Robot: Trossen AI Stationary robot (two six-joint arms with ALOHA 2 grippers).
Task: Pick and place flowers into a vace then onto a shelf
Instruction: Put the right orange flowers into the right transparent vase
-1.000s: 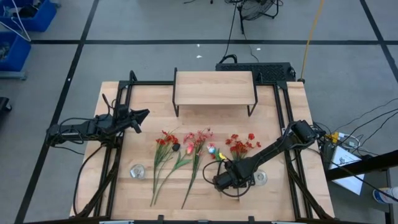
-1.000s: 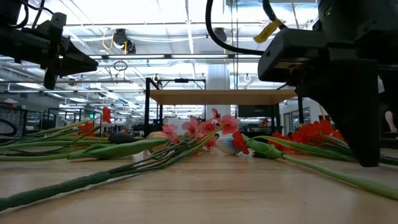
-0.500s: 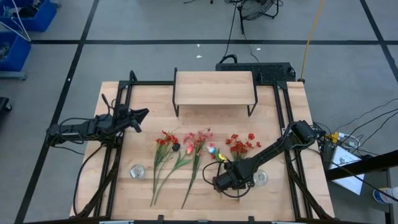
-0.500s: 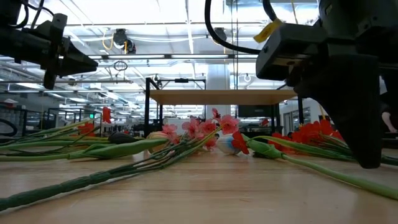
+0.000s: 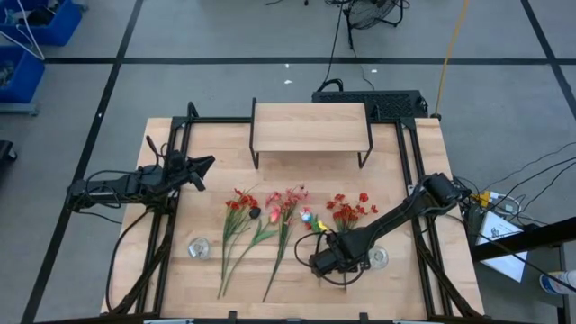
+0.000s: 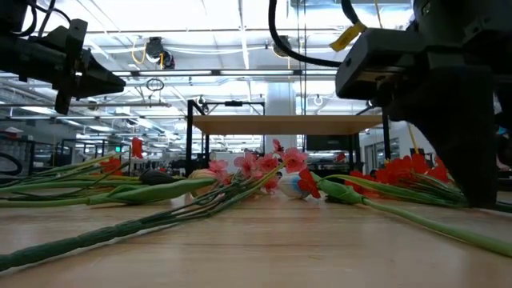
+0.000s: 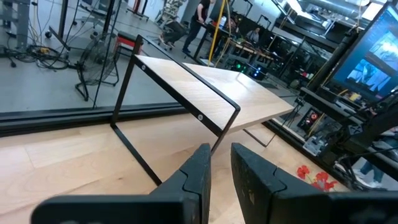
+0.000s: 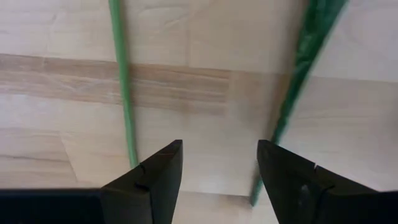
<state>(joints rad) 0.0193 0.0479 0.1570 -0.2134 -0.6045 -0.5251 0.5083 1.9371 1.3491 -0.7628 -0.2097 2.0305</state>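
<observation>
Flowers (image 5: 270,225) lie flat; right arm's fingers (image 8: 149,180) spread low over stems.

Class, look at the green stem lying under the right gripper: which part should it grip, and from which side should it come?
Grip the bare green stem partway along, not the blossoms. It lies flat on the table, long and thin, so come straight down from above with the fingers astride it. The right gripper is open above the wood, the stem just outside one finger; it probably needs a small sideways shift.
</observation>
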